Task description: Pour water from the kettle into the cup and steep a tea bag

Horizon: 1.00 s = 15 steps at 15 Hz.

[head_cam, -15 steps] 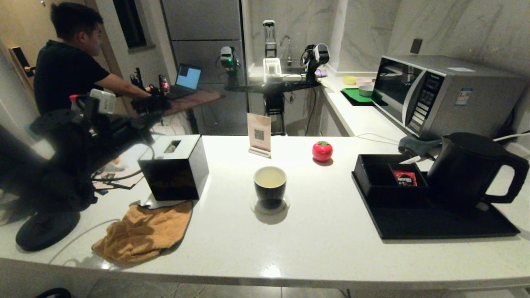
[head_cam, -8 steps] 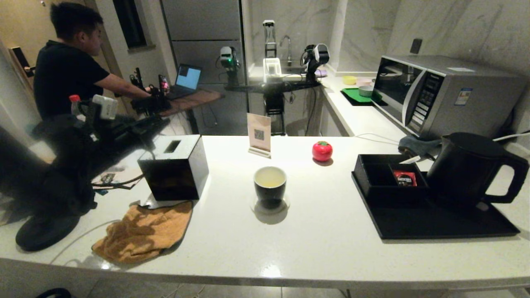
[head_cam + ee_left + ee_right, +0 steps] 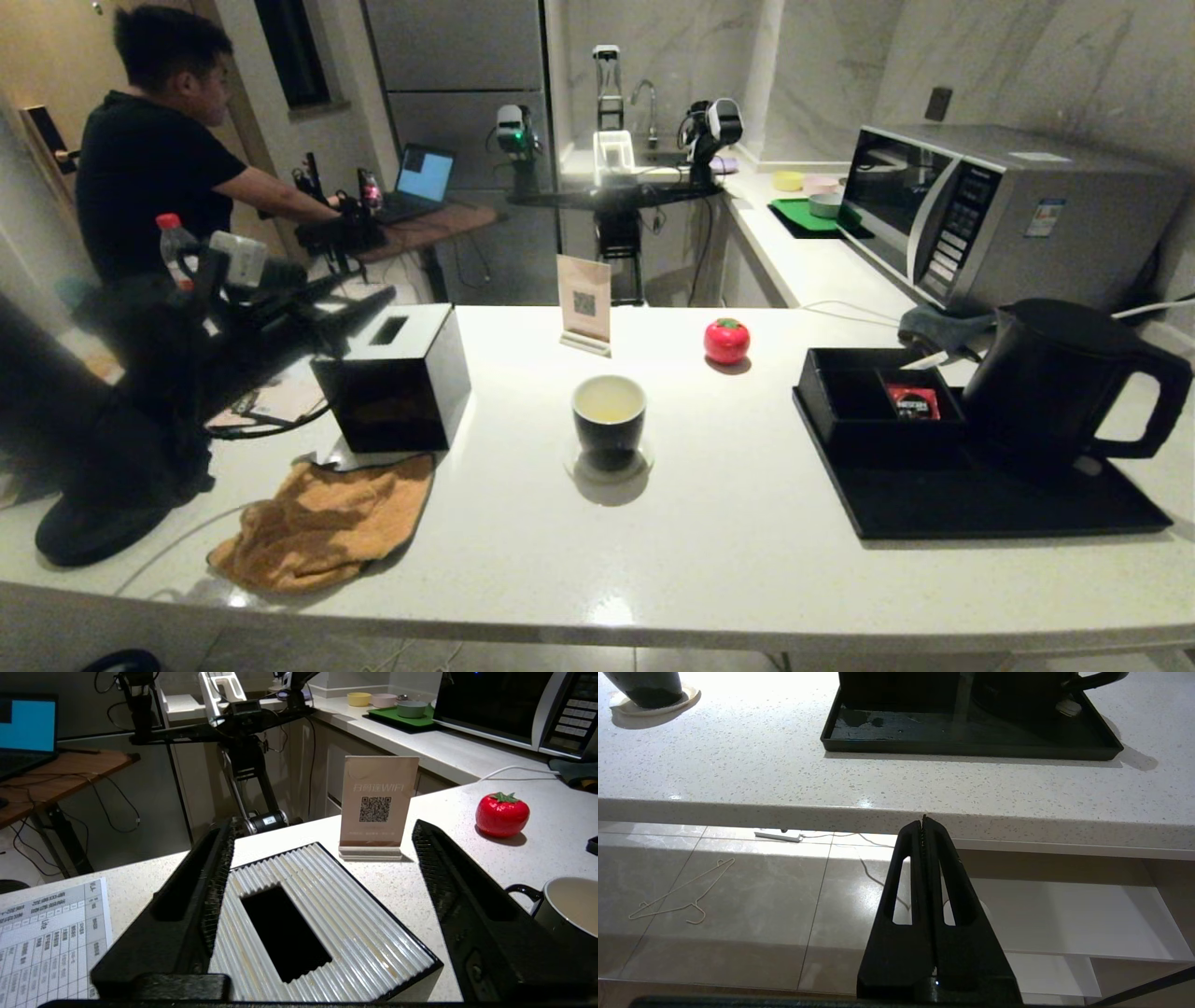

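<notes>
White counter, centre frame: cup, black outside and pale inside, upright on a small round coaster, holding pale liquid. Right of frame: kettle standing on a black tray, handle to the right; red sachet in the tray's compartment box. Left of centre: black square box with a slotted ribbed top; orange cloth below it. Left gripper, left of frame, above the box, fingers spread wide and empty. Right gripper, below the counter edge, fingers pressed together, empty. Tea bag: cannot be made out.
</notes>
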Tool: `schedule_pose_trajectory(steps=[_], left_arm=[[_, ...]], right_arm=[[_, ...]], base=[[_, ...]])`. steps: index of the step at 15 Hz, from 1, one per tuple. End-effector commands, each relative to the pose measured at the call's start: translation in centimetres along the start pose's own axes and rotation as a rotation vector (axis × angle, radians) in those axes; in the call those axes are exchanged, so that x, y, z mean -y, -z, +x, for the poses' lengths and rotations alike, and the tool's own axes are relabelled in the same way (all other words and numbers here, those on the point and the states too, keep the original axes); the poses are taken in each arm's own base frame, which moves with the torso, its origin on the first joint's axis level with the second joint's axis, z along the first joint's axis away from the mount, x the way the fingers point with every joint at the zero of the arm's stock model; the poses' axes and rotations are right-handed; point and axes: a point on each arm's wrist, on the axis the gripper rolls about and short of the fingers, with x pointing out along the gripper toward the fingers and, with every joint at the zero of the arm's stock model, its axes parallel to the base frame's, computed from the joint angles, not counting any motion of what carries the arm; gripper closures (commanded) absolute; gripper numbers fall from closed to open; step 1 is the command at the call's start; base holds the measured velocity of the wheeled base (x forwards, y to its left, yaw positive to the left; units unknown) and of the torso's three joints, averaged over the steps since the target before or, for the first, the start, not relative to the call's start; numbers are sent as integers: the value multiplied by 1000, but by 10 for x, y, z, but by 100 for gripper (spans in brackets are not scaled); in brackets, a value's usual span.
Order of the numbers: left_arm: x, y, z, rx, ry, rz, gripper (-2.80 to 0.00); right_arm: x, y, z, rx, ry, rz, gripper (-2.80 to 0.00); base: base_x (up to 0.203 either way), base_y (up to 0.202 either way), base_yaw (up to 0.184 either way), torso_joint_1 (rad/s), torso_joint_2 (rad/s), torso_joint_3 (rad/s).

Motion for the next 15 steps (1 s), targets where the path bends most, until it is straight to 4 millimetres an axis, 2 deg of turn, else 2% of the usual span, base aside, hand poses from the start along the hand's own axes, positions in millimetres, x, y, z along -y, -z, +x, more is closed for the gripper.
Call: schedule_pose_trajectory(steps=[1, 5, 6, 7, 10, 15], left_arm=[[2, 0, -3, 13, 3, 8, -280], [5, -5, -5, 23, 7, 14, -280], [6, -5, -7, 20, 10, 12, -99], [9, -6, -10, 13, 10, 8, 0], [18, -12, -18, 14, 14, 7, 0], [38, -17, -44, -25, 13, -21, 0]], right_arm=[[0, 0, 0, -3, -2, -1, 0], [0, 0, 0, -3, -1, 0, 0], [0, 0, 0, -3, -1, 0, 0], [0, 0, 0, -3, -2, -1, 0], [0, 0, 0, -3, -2, -1, 0], [0, 0, 0, -3, 0, 0, 0]], base=[[0, 0, 0, 0, 0, 0], [0, 0, 0, 0, 0, 0], [0, 0, 0, 0, 0, 0], [0, 0, 0, 0, 0, 0], [0, 0, 0, 0, 0, 0], [0, 0, 0, 0, 0, 0]])
